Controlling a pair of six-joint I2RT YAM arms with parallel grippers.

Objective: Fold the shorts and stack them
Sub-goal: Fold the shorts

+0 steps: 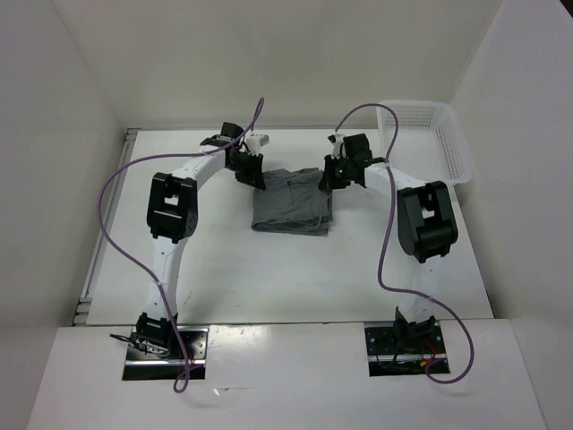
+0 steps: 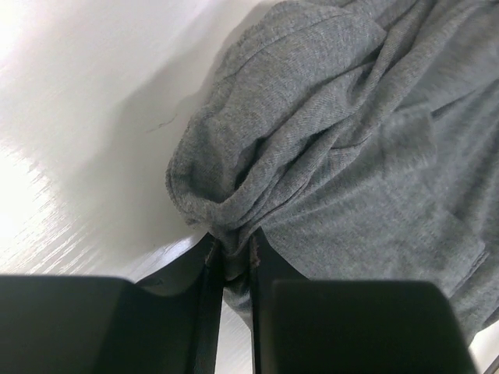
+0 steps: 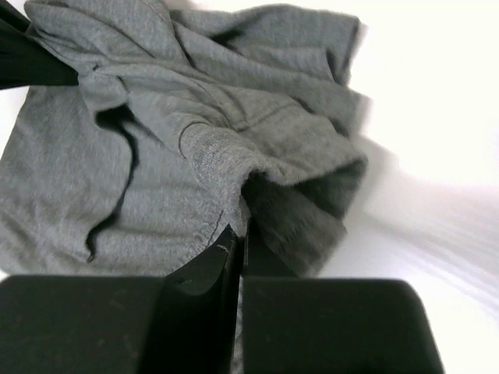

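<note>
Grasping for the next fold is the step in hand, by my reading. Left pincer (image 2: 232,261) is nearly together, with a bunched ridge of grey cloth clamped between its tips. The rest of the shorts (image 1: 291,202) spreads to its right and toward the near edge of the table (image 1: 269,278). They lie rumpled and roughly square, seemingly folded once already.

Right pincer (image 3: 240,234) is fully together at the opposite far corner. A thin hem appears pinched at its tips, and the cloth spreads away to its left. Further right of that pincer, and well apart from it, stands the white mesh basket (image 1: 419,105).

The next move likely calls for both pincers to let go of their corners. They would then carry them toward the near edge and lay them down squarely, without letting the thin pinch on the right slip.

Count: one pair of shorts, one basket, two pincers, each on a far corner.
</note>
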